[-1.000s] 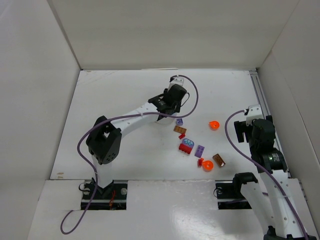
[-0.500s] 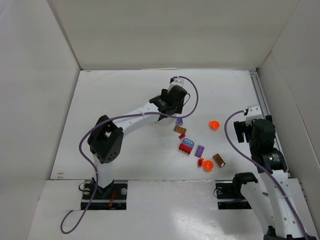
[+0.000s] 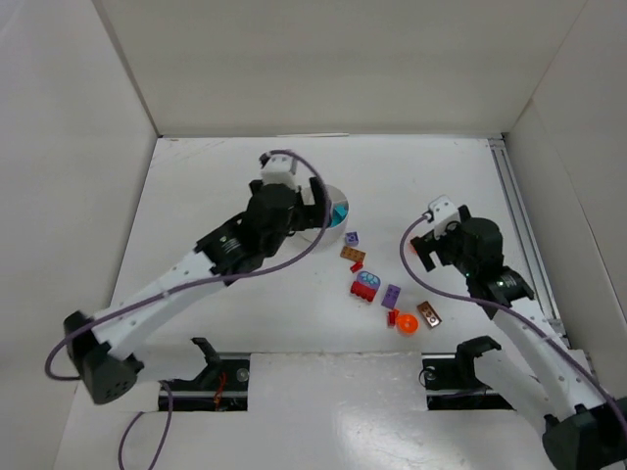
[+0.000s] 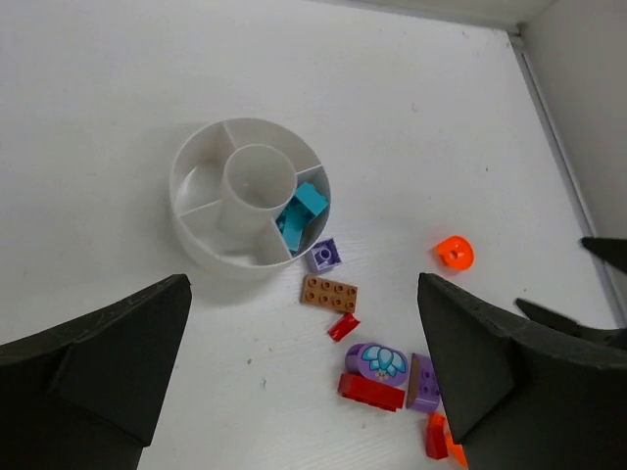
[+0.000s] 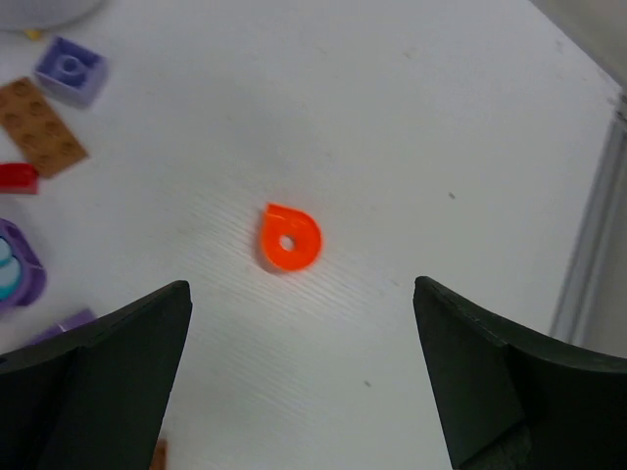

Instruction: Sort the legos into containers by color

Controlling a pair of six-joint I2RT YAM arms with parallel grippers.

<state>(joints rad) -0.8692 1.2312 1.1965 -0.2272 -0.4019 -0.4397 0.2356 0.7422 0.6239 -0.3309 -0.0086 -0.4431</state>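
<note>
Divided white dish with a scatter of small bricks beside it.
The round dish (image 4: 201,250) sits upright, with teal pieces (image 4: 298,213) lying in one wedge compartment. Just outside that wedge lies a small purple brick (image 4: 324,256), then a flat brown plate (image 4: 329,294) and a red sliver (image 4: 343,327). A purple rounded piece (image 4: 378,359) touches a red brick (image 4: 371,392), with a purple plate (image 4: 424,382) alongside. An orange ring piece (image 4: 455,253) lies flat, apart.
</note>
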